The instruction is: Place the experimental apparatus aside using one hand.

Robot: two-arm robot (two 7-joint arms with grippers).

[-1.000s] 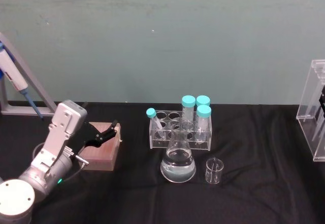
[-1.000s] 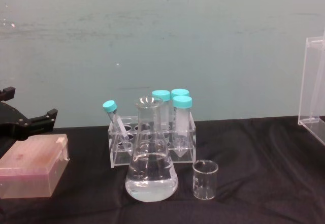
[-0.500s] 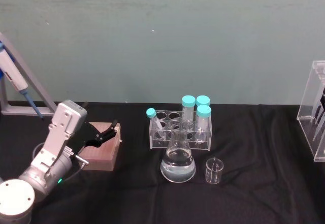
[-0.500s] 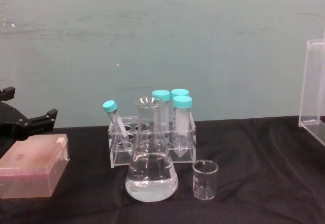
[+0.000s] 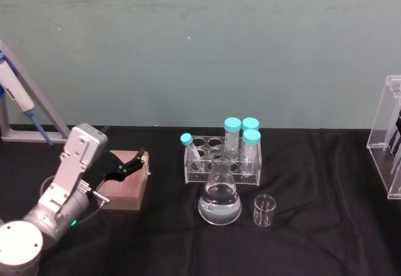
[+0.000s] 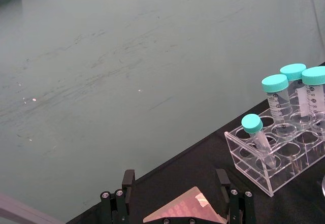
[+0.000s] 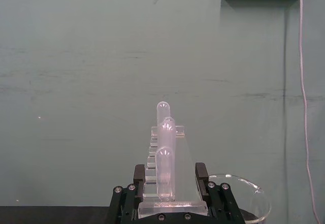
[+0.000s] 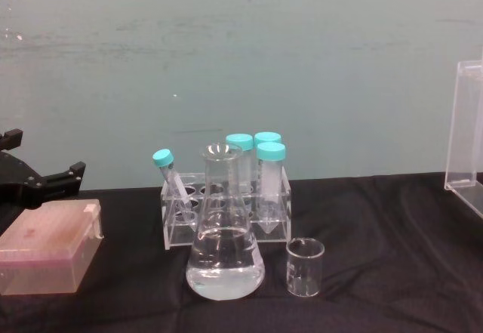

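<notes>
The acrylic stand [image 7: 165,183] with plastic pipettes sits between the fingers of my right gripper [image 7: 170,176], which is shut on its base. The same stand [image 5: 383,132] is at the table's far right edge, also seen from the chest [image 8: 466,129]. The conical flask [image 5: 220,198] with clear liquid stands mid-table, and the small glass beaker [image 5: 264,210] is just right of it. My left gripper [image 5: 133,162] hangs open over a pink box [image 5: 125,185] on the left, holding nothing.
A clear rack [image 5: 222,158] of teal-capped tubes stands right behind the flask. A pipette on a grey stand [image 5: 25,110] is at the far left. A round glass dish [image 7: 244,198] lies beside the acrylic stand. Black cloth covers the table.
The acrylic stand has shifted slightly to the right and a little downward at the view's edge. The left arm, flask and beaker have not moved.
</notes>
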